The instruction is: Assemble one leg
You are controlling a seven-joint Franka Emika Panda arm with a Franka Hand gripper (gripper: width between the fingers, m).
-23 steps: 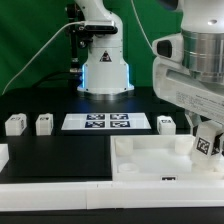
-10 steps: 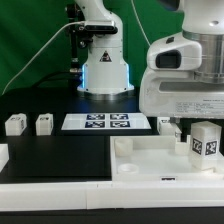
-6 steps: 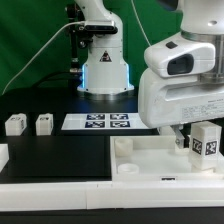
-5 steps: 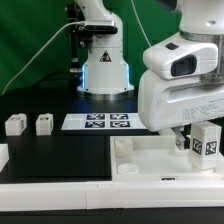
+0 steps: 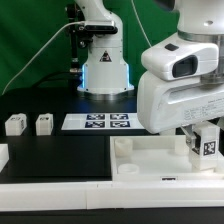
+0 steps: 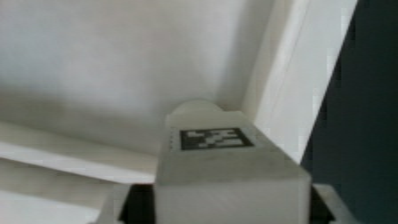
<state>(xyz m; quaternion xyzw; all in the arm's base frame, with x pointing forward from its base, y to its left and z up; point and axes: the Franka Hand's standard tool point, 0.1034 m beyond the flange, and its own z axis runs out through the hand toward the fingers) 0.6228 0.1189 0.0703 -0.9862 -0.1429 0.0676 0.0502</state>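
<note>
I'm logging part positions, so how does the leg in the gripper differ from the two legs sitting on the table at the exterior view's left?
The held leg stands upright between the fingers of the gripper, over the white tray piece; the two loose legs rest free on the black table. The held leg shows its marker tag plainly; on the loose ones nothing so clear shows. All three are small white blocks.

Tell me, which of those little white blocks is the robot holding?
The leg at the exterior view's right, clamped in the gripper above the big white tray. The two other legs sit untouched on the table, far left.
</note>
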